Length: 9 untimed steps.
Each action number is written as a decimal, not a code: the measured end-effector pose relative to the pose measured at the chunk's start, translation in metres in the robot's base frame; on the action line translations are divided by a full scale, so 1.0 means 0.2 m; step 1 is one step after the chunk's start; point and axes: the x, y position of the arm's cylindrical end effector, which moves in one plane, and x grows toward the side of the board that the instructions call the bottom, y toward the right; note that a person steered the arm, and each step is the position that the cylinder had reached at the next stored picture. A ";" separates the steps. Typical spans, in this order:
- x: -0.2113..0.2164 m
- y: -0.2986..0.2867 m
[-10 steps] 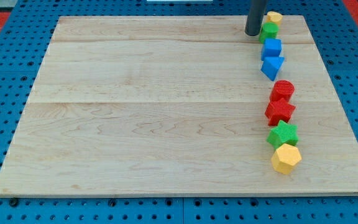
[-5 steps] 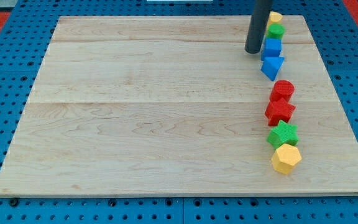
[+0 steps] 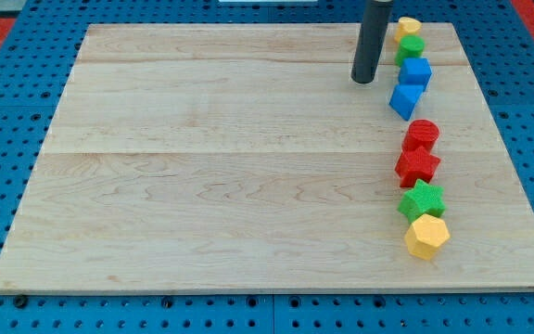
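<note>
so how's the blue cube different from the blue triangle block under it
The blue cube is squarish; the blue triangle block tapers to a point at the view's bottom. The cube sits nearer the view's top. My tip lies to the view's left of both. They share one colour.

My tip [image 3: 364,81] stands upright on the board, rod vertical.

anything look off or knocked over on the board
Nothing stands out. Eight blocks run in a loose column down the view's right side, none toppled. My tip sits just left of the blue cube, apart from it.
</note>
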 end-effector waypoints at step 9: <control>0.60 0.13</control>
